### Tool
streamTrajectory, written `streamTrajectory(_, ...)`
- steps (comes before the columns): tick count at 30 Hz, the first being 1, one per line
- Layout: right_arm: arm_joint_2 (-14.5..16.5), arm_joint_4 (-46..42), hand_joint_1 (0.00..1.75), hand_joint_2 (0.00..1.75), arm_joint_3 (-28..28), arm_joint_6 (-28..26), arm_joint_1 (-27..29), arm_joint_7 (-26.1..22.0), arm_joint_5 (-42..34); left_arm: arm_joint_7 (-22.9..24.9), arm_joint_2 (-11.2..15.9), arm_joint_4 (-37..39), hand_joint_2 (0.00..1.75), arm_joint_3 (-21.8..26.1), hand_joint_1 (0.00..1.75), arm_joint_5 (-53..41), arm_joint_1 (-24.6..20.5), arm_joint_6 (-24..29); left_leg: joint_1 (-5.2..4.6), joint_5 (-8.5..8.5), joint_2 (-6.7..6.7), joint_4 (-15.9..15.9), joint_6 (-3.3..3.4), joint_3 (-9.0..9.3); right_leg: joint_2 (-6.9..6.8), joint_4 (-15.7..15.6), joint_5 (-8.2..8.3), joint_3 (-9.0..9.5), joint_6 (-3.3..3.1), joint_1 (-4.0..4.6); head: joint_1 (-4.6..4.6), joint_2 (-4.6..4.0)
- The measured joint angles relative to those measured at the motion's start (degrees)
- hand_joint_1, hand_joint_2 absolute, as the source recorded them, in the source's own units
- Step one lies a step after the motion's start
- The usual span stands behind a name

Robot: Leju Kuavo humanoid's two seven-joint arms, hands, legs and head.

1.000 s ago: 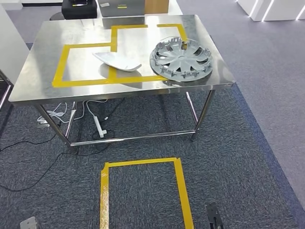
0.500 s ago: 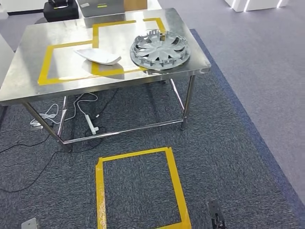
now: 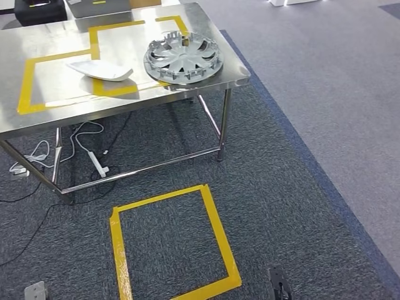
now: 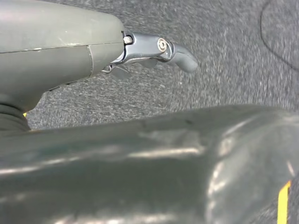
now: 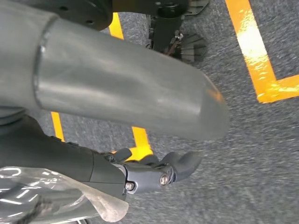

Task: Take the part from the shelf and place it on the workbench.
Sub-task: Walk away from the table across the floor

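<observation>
A steel workbench (image 3: 52,115) stands ahead to the left in the head view, marked with yellow tape outlines. On it lie a silver wheel cover (image 3: 183,57) near the right end and a curved white panel part (image 3: 100,69) beside it. My left hand (image 4: 155,49) hangs over grey carpet with its fingers stretched out and nothing in them. My right hand (image 5: 155,170) also hangs over the carpet near yellow tape, fingers loosely apart and nothing plainly held. A glossy translucent surface lies along its ribbed cover; I cannot tell what it is.
A yellow tape square (image 3: 222,240) marks the carpet in front of the bench. Cables and a power strip (image 3: 97,164) lie under the bench. A dark case (image 3: 37,9) sits behind it. Lighter grey floor (image 3: 339,94) opens to the right.
The whole picture has shifted left and slightly up, so the camera has turned right. The wheel cover and white panel lie as before on the bench.
</observation>
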Motion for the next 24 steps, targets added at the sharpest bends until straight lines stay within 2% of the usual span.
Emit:
streamTrajectory(1, -0.05, 0.02, 0.0, 0.0, 0.01, 0.15, -0.03, 0.39, 0.14, 0.08, -0.04, 0.01, 0.0, 0.0, 0.0, -0.09, 0.09, 0.02, 0.0, 0.02, 0.82, 0.04, 0.03, -0.09, -0.5, 3.91, -1.57, -1.95, 0.39, -0.24, 0.11, 0.0)
streamTrajectory(2, -0.11, 0.04, 0.0, 0.0, 0.01, 0.2, 0.05, 0.73, 0.2, 0.15, -0.08, 0.03, 0.0, 0.0, 0.0, -0.17, 0.13, 0.03, 0.01, 0.01, 1.62, 0.1, 0.02, -0.16, -0.75, 6.82, -2.32, -3.37, 0.77, -0.46, 0.12, 0.0)
streamTrajectory(3, -0.15, 0.07, 0.0, 0.0, 0.0, 0.19, 0.19, 1.02, 0.28, 0.19, -0.13, 0.04, 0.0, 0.0, 0.0, -0.27, 0.11, 0.03, 0.04, -0.01, 2.35, 0.17, -0.02, -0.21, -0.92, 7.88, -2.04, -3.86, 1.1, -0.68, 0.14, 0.0)
streamTrajectory(4, -0.21, 0.1, 0.0, 0.0, -0.01, 0.15, 0.3, 1.36, 0.39, 0.2, -0.21, 0.05, 0.0, 0.0, 0.0, -0.38, 0.07, 0.03, 0.09, -0.07, 3.05, 0.3, -0.13, -0.24, -1.19, 6.43, -0.63, -3.09, 1.37, -0.88, 0.14, 0.0)
streamTrajectory(6, -0.31, 0.11, 0.0, 0.0, -0.01, 0.06, 0.31, 1.91, 0.72, 0.24, -0.36, 0.06, 0.0, 0.0, 0.0, -0.53, 0.0, 0.03, 0.24, -0.36, 4.31, 0.8, -0.6, -0.25, -2.66, -1.44, 3.08, 1.06, 1.7, -1.09, 0.14, 0.0)
streamTrajectory(7, -0.34, 0.12, 0.0, 0.0, -0.01, 0.03, 0.25, 2.13, 0.87, 0.25, -0.4, 0.07, 0.0, 0.0, 0.0, -0.57, -0.05, 0.03, 0.17, -0.56, 4.83, 1.14, -1.02, -0.27, -3.51, -4.99, 4.28, 2.84, 1.57, -1.06, 0.16, 0.0)
streamTrajectory(8, -0.36, 0.13, 0.0, 0.0, 0.0, 0.01, 0.16, 2.32, 1.0, 0.26, -0.42, 0.07, 0.0, 0.0, 0.0, -0.6, -0.11, 0.01, 0.11, -0.68, 5.23, 1.4, -1.47, -0.31, -4.07, -6.98, 4.74, 3.93, 1.21, -0.95, 0.15, 0.0)
streamTrajectory(9, -0.35, 0.14, 0.0, 0.0, -0.01, -0.11, 0.1, 2.59, 1.08, 0.26, -0.43, 0.08, 0.0, 0.0, 0.0, -0.61, -0.18, -0.08, 0.02, -0.71, 5.59, 1.57, -1.9, -0.34, -4.25, -7.52, 4.62, 4.04, 0.71, -0.78, 0.14, 0.0)
streamTrajectory(11, -0.34, 0.16, 0.0, 0.0, -0.02, -0.63, 0.1, 3.01, 1.18, 0.21, -0.55, 0.08, 0.0, 0.0, 0.0, -0.62, -0.3, -0.5, 0.1, -0.71, 6.13, 1.7, -2.63, -0.39, -3.32, -7.21, 4.94, 3.64, -0.41, -0.72, 0.11, 0.0)
streamTrajectory(12, -0.3, 0.16, 0.0, 0.0, -0.03, -1.03, 0.13, 3.02, 1.31, 0.16, -0.61, 0.08, 0.0, 0.0, 0.0, -0.62, -0.38, -0.78, 0.21, -1.1, 5.76, 2.05, -2.95, -0.49, -2.85, -7.25, 5.12, 3.45, -0.81, -0.76, 0.07, 0.0)
streamTrajectory(14, -0.18, 0.16, 0.0, 0.0, -0.04, -1.89, 0.02, 2.44, 1.84, 0.05, -0.8, 0.09, 0.0, 0.01, 0.0, -0.62, -0.49, -1.16, 0.41, -3.73, 3.65, 5.17, -3.38, -1.62, -1.94, -7.39, 5.64, 3.45, -1.63, -0.92, -0.06, 0.0)
streamTrajectory(16, -0.05, 0.16, 0.0, 0.0, -0.04, -2.52, -0.23, 1.91, 2.18, 0.01, -0.91, 0.11, 0.0, 0.08, 0.0, -0.63, -0.43, -1.26, 0.38, -8.04, 1.61, 12.76, -3.41, -4.52, -0.82, -7.35, 6.0, 3.01, -2.18, -0.72, -0.17, 0.0)
streamTrajectory(17, -0.02, 0.16, 0.0, 0.0, -0.04, -2.66, -0.28, 1.81, 2.17, -0.01, -0.91, 0.12, 0.0, 0.12, 0.0, -0.64, -0.36, -1.28, 0.35, -9.39, 1.26, 16.15, -3.34, -5.85, -0.1, -7.33, 6.11, 2.85, -2.32, -0.58, -0.17, 0.0)
streamTrajectory(18, 0.01, 0.16, 0.0, 0.0, -0.04, -2.75, -0.26, 1.71, 2.16, -0.05, -0.92, 0.12, 0.0, 0.15, 0.0, -0.66, -0.3, -1.32, 0.3, -9.87, 1.03, 18.36, -3.19, -6.65, 0.72, -7.29, 6.2, 2.74, -2.41, -0.4, -0.17, 0.0)
streamTrajectory(19, 0.01, 0.16, 0.0, 0.0, -0.04, -2.76, -0.2, 1.62, 2.15, -0.11, -0.92, 0.12, 0.0, 0.16, 0.0, -0.71, -0.27, -1.39, 0.27, -8.91, 0.88, 17.85, -2.95, -6.3, 1.52, -7.23, 6.26, 2.7, -2.43, -0.26, -0.16, 0.0)
streamTrajectory(20, 0.04, 0.16, 0.0, 0.0, -0.05, -2.75, -0.15, 1.46, 2.13, -0.19, -0.93, 0.12, 0.0, 0.17, 0.0, -0.75, -0.26, -1.45, 0.22, -6.99, 0.47, 15.15, -2.6, -4.99, 2.36, -7.16, 6.3, 2.72, -2.4, -0.12, -0.17, 0.0)
streamTrajectory(22, 0.25, 0.16, 0.0, 0.0, -0.07, -2.72, -0.22, 1.12, 2.08, -0.3, -0.91, 0.13, 0.0, 0.19, 0.0, -0.84, -0.23, -1.54, 0.21, -3.1, -2.63, 7.34, -1.61, -1.52, 3.88, -6.96, 6.39, 2.58, -2.24, 0.0, -0.1, 0.0)
streamTrajectory(23, 0.37, 0.16, 0.0, 0.0, -0.07, -2.71, -0.33, 1.01, 2.06, -0.33, -0.91, 0.13, 0.0, 0.19, 0.0, -0.88, -0.17, -1.54, 0.23, -2.11, -4.18, 4.4, -1.24, -0.31, 4.58, -6.83, 6.48, 2.34, -2.06, -0.02, -0.09, 0.0)
streamTrajectory(24, 0.46, 0.16, 0.0, 0.0, -0.08, -2.7, -0.42, 0.95, 2.03, -0.34, -0.91, 0.14, 0.0, 0.2, 0.0, -0.96, -0.15, -1.52, 0.19, -1.89, -5.25, 2.86, -1.0, 0.23, 5.29, -6.75, 6.65, 1.94, -1.75, -0.17, -0.18, 0.0)
